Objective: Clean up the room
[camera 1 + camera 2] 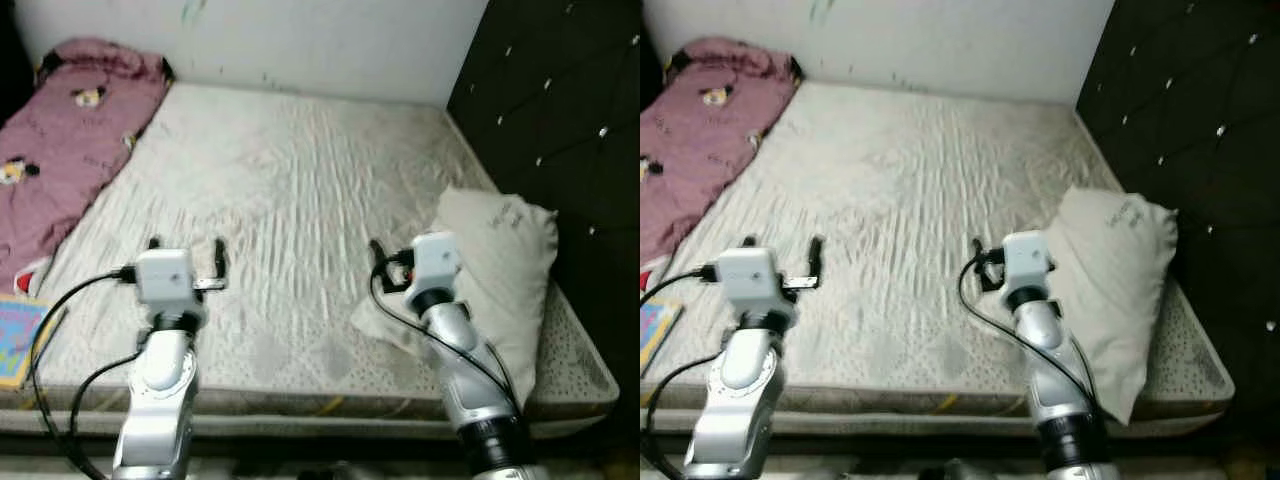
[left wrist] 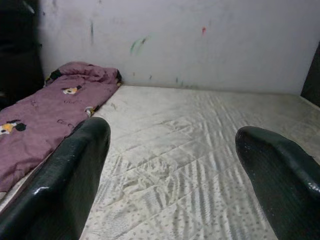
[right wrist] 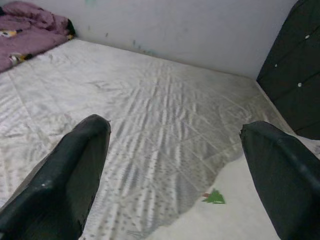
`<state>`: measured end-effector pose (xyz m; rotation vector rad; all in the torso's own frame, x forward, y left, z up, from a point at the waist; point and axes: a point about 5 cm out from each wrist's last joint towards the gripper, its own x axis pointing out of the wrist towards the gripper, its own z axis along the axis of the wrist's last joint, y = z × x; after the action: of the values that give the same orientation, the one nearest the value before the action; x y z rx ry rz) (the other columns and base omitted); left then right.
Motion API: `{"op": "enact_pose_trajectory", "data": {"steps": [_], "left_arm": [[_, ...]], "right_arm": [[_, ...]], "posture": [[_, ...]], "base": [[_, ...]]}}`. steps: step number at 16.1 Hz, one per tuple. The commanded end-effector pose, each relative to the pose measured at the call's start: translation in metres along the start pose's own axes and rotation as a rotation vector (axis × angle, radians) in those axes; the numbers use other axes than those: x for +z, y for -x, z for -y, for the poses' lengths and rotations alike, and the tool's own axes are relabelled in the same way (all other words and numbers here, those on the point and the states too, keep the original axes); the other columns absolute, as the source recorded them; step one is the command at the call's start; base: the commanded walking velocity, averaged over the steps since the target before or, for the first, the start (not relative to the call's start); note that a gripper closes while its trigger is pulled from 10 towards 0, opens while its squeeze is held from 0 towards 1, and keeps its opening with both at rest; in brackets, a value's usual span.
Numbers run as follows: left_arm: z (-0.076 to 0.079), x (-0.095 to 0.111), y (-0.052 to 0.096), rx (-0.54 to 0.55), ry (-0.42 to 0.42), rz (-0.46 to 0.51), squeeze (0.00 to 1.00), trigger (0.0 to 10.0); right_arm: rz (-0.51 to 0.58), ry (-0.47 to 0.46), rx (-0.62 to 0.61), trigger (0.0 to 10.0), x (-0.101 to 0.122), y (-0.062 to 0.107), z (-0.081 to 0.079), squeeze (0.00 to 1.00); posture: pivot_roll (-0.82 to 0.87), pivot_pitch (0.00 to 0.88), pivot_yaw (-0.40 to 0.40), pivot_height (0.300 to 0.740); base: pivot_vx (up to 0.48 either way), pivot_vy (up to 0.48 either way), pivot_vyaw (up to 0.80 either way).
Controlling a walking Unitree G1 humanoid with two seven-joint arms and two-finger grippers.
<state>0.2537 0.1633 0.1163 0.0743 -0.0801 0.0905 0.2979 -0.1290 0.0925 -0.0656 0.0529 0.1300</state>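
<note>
A white pillow (image 1: 505, 265) leans against the black headboard at the right side of a bare white mattress (image 1: 300, 170). A crumpled pink blanket (image 1: 60, 150) with cartoon prints lies along the mattress's left side. My left gripper (image 1: 186, 247) hovers open over the near left part of the mattress, nothing between its fingers (image 2: 75, 170). My right gripper (image 1: 408, 255) is open too, high over the mattress just left of the pillow. The pillow's corner (image 3: 235, 210), with a small green print, lies under its right finger (image 3: 280, 170).
A black tufted headboard (image 1: 560, 120) stands along the right side, a white wall (image 1: 300, 40) at the far end. A colourful flat book (image 1: 15, 340) lies at the near left edge. Black cables (image 1: 50, 330) trail from my left arm.
</note>
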Motion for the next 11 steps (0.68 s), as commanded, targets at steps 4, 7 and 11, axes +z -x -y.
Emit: {"op": "enact_pose_trajectory", "data": {"steps": [4,7,11], "left_arm": [[-0.0037,0.0017,0.0,0.013,-0.004,0.008,0.0,10.0],[-0.0031,0.0016,-0.0001,0.011,-0.003,0.009,0.0,10.0],[-0.0015,0.0018,-0.0005,0.003,-0.004,0.01,0.0,10.0]], "right_arm": [[0.002,0.007,0.016,10.0,0.0024,-0.0025,-0.0012,0.0],[0.001,0.009,0.017,10.0,0.0021,-0.0026,-0.0013,0.0],[0.0,0.011,0.017,10.0,0.0021,-0.0028,-0.0008,0.0]], "posture": [[0.11,0.0,-0.11,0.74],[0.11,0.0,-0.11,0.74],[0.1,0.0,-0.11,0.74]], "base": [[0.0,-0.386,0.0],[0.0,-0.387,0.0],[0.0,-0.284,0.0]]}}
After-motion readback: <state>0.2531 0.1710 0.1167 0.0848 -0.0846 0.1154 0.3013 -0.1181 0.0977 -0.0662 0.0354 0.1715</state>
